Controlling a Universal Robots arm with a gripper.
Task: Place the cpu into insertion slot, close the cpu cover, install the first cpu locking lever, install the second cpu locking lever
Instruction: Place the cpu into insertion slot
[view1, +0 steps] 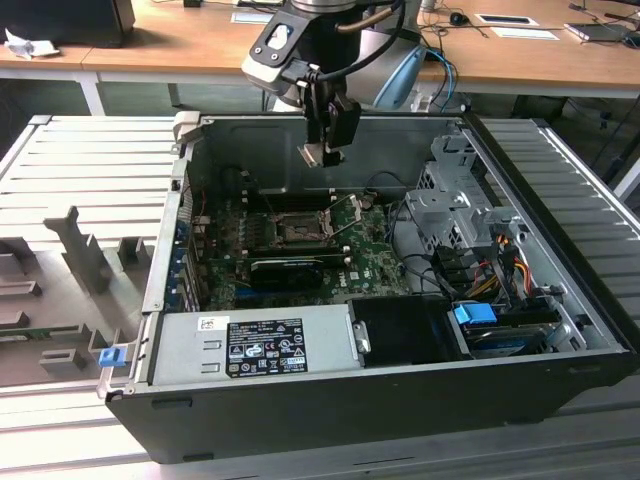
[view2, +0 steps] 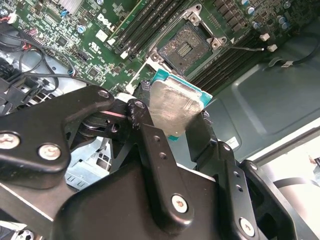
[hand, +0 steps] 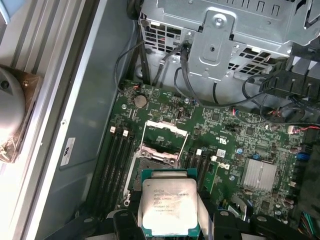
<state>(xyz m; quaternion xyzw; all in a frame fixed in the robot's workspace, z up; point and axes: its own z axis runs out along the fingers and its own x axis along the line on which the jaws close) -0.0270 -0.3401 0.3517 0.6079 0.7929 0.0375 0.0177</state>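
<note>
The gripper (view2: 172, 117) clamps the cpu (hand: 167, 205) flat by two edges; the open insertion slot (hand: 156, 161) lies almost straight beneath, well apart.

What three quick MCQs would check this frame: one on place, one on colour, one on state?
1. Where is the cpu relative to the insertion slot?
A. seated in it
B. held by the gripper above the green board
C. lying flat on the board beside it

2. What colour is the rim around the cpu's silvery face?
A. red
B. yellow
C. teal-green

3. What state is the cpu cover in?
A. swung open, slot exposed
B. closed over the slot
C. closed with the chip under it

Answers:
1 B: both wrist views show the chip between the fingers, off the board.
2 C: a teal-green edge frames the pale face in both wrist views.
3 A: the first wrist view shows the frame raised and the dark socket bare.
</note>
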